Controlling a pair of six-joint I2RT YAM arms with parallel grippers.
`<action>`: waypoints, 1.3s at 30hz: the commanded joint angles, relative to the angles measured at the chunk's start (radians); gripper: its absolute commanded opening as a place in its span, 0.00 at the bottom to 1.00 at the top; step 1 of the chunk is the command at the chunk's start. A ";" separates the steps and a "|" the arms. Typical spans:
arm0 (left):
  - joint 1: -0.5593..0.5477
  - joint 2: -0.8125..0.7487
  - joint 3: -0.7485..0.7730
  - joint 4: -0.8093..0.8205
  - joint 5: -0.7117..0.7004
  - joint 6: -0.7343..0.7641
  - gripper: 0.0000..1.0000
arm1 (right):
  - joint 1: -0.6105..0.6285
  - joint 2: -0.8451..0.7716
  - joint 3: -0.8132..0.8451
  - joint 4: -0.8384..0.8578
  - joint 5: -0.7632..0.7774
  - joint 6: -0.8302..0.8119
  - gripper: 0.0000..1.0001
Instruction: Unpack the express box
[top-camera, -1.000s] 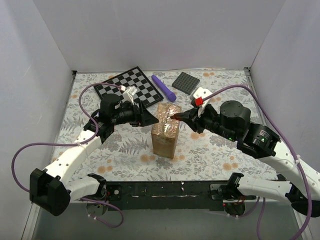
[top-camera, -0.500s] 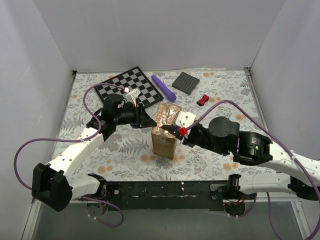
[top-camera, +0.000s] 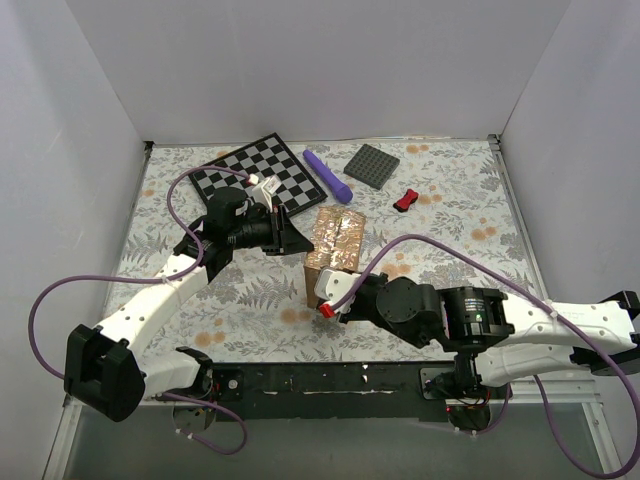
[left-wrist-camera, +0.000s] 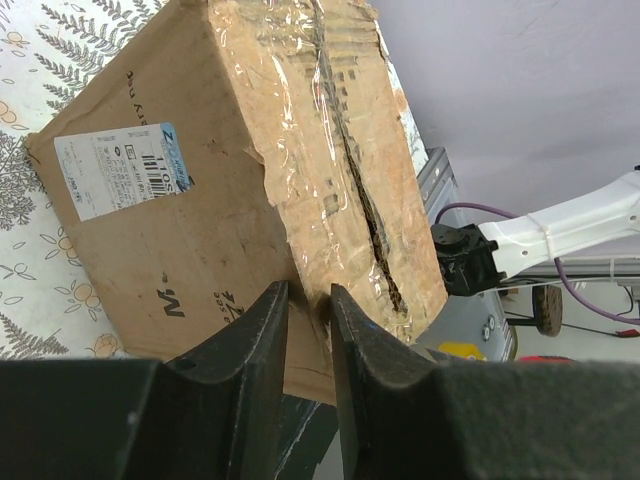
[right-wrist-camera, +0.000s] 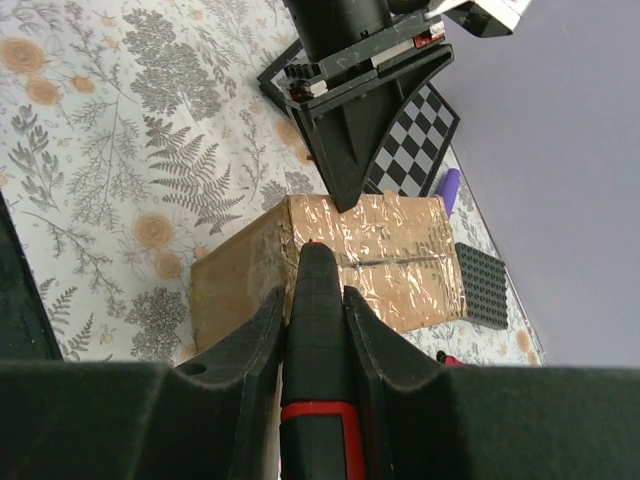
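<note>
The left arm (top-camera: 150, 305) and right arm (top-camera: 565, 322) wear smooth white shells on their long links, joined by bulky black cylindrical housings. A purple cable (top-camera: 40, 310) loops along each. The left pincer (left-wrist-camera: 307, 292) and right pincer (right-wrist-camera: 312, 293) have matt black, curved, tapering fingers.

You had the express box (top-camera: 335, 245) mid-table (top-camera: 470, 230). The left gripper (top-camera: 293, 237) sat just beside it at 9 o'clock, and the right gripper (top-camera: 330, 295) at 6, a cutter (right-wrist-camera: 318, 270) between its fingers. Behind the box lay the rest — chessboard (top-camera: 255, 172) at 11, stick (top-camera: 328, 174) at 12, studded plate (top-camera: 372, 165) at 1, clip (top-camera: 405, 199) at 2.
</note>
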 joint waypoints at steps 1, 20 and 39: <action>0.001 -0.011 -0.016 0.000 0.006 0.011 0.07 | 0.023 -0.028 -0.025 0.115 0.096 -0.009 0.01; 0.001 -0.004 -0.019 0.008 -0.002 -0.007 0.44 | 0.042 -0.051 -0.053 0.206 0.084 -0.001 0.01; 0.001 0.047 -0.013 0.016 0.092 -0.016 0.08 | 0.042 -0.034 -0.072 0.197 0.105 -0.006 0.01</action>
